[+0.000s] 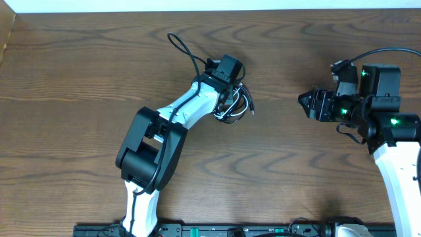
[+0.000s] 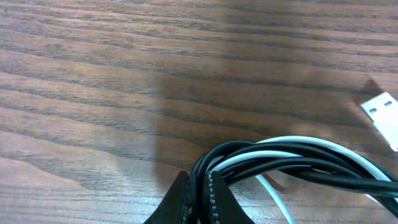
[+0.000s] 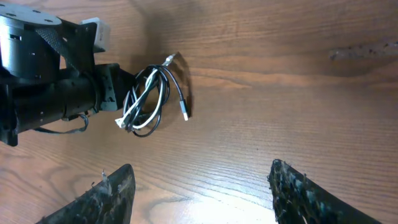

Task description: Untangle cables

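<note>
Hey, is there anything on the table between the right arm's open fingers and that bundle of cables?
Nothing visible does. Only bare table lies between the right gripper and the cable bundle. The left gripper grips the bundle from its far side, out of that path.

Warm dark brown tabletop (image 1: 66,79), streaked everywhere with wavy wood grain. Black cord (image 3: 180,93) and white cord (image 3: 152,93) mixed in one loop, left of centre in the right wrist view. White plug end (image 2: 382,115) at the right edge of the left wrist view. Matte black left hand (image 2: 200,190), with a fine dotted ridge along one finger. Black right hand (image 3: 202,183), speckled pale. White left arm (image 1: 191,108) with black joints. White and black right arm (image 1: 398,158) with small green lights, at the right of the overhead frame.
</note>
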Available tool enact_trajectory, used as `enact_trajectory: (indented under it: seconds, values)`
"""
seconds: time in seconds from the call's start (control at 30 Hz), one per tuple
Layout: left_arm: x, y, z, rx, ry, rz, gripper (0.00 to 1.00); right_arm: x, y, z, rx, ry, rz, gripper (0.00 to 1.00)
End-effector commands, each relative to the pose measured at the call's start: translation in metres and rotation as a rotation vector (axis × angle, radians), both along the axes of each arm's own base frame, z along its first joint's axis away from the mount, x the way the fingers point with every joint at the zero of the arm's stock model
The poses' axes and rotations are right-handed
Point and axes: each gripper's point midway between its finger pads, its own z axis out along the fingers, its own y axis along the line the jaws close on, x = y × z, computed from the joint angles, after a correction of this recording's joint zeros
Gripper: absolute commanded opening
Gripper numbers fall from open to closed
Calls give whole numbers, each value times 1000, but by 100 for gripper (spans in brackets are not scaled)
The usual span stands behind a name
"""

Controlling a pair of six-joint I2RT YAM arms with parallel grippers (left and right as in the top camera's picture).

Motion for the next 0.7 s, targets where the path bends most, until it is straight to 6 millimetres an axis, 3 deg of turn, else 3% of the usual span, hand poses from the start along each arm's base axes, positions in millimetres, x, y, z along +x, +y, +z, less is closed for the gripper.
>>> enact_trajectory:
  seconds: [0.0, 0.13, 0.23, 0.33, 0.47, 0.57, 0.63, 0.67]
  values:
    - [-19, -18, -16, -73, 93, -129, 7, 2, 2, 3, -3, -10, 7, 65]
    - [-17, -33, 21, -188, 62, -166, 7, 2, 2, 3, -2, -10, 7, 65]
    - [-21, -47, 65, -304, 21, -231, 7, 3, 2, 4, -2, -16, 7, 65]
    - [-33, -58, 111, -397, -21, -308, 7, 5, 2, 6, 8, -21, -4, 64]
    - [-48, -58, 151, -441, -61, -365, 7, 8, 3, 9, 39, -21, -30, 60]
    - [-52, -54, 155, -433, -58, -357, 7, 10, 6, 7, 63, -5, -48, 56]
    - [-54, -44, 145, -396, -22, -299, 8, 12, 12, -3, 70, 33, -41, 56]
    - [-58, -38, 136, -374, 14, -277, 16, 13, 17, -13, 68, 66, -30, 56]
